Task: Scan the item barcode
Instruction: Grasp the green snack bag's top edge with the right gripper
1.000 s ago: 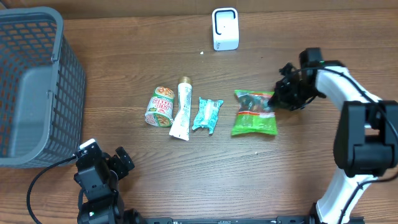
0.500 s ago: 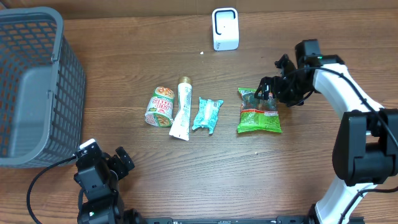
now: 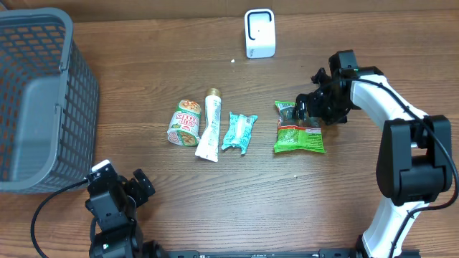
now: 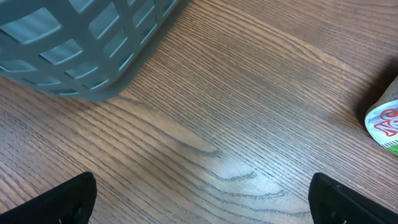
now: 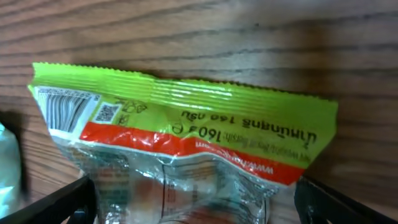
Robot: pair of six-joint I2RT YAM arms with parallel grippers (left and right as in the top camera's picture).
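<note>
- Right wrist view: my right gripper (image 5: 198,200) hangs spread wide over the bag (image 5: 186,118), with its barcode (image 5: 62,111) at nine o'clock.
- I judge it best to pinch mid-bag, leaving the barcode bare for the scanner (image 3: 259,32), which sits at eleven o'clock from the bag.
- Left gripper (image 4: 202,200): spread, holding nothing.

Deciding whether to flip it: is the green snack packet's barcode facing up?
Yes, the right wrist view shows the barcode on the upturned face of the green snack packet, near one corner.
</note>
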